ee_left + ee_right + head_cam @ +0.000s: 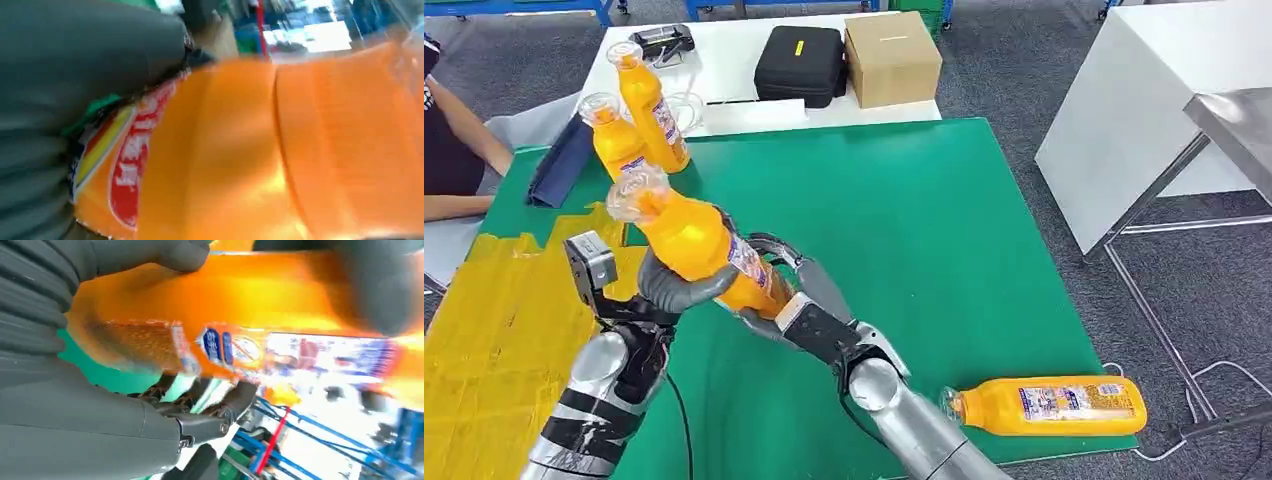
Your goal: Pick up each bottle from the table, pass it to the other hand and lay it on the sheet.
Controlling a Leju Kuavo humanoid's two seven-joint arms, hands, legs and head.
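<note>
Head view: orange bottle (699,245) tilted in the air above the green desk (944,230), gripped by both the left robot hand (674,287) and the right robot hand (789,290). Yellow sheet (499,340) lies left. Two bottles (636,120) stand behind; another bottle (1049,405) lies near the front edge.

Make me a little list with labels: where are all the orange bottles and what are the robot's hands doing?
Held bottle: orange bottle, tilted, above the green mat, cap toward the back left
Left hand: fingers wrapped around the bottle's middle
Right hand: grips the bottle's lower end
Standing bottles: two, upright at the mat's back left
Lying bottle: one, on its side at the mat's near right edge
Yellow sheet: left of the mat, no bottle on it yet
</note>
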